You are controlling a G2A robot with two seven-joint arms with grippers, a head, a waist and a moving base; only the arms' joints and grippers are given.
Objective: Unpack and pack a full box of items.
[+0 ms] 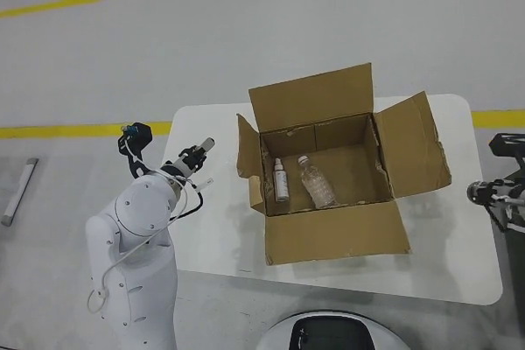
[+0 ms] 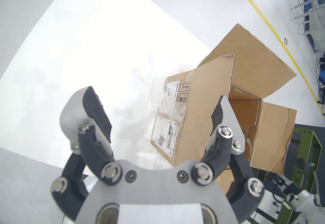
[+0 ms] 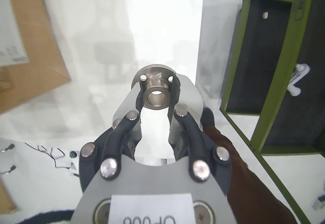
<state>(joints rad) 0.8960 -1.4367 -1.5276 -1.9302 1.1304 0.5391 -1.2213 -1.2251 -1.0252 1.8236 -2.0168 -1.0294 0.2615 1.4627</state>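
My right gripper (image 3: 157,86) is clamped on a silver flanged metal bushing (image 3: 155,98), held at the white table's (image 1: 210,175) edge, beside the open brown cardboard box (image 1: 332,232). My left gripper (image 2: 157,105) hangs with jaws apart, empty, near the box's labelled side. A small white spray bottle (image 1: 281,180) and a clear plastic bottle (image 1: 317,183) lie in the box. My guess is the task is partway done. I can't tell whether the bushing is going in or coming out.

The open cardboard box (image 1: 332,234) holds a white bottle (image 1: 281,180) and a seemingly clear bottle (image 1: 317,182), both lying flat; the right gripper (image 3: 158,84) clamps a metal bushing (image 3: 155,94).
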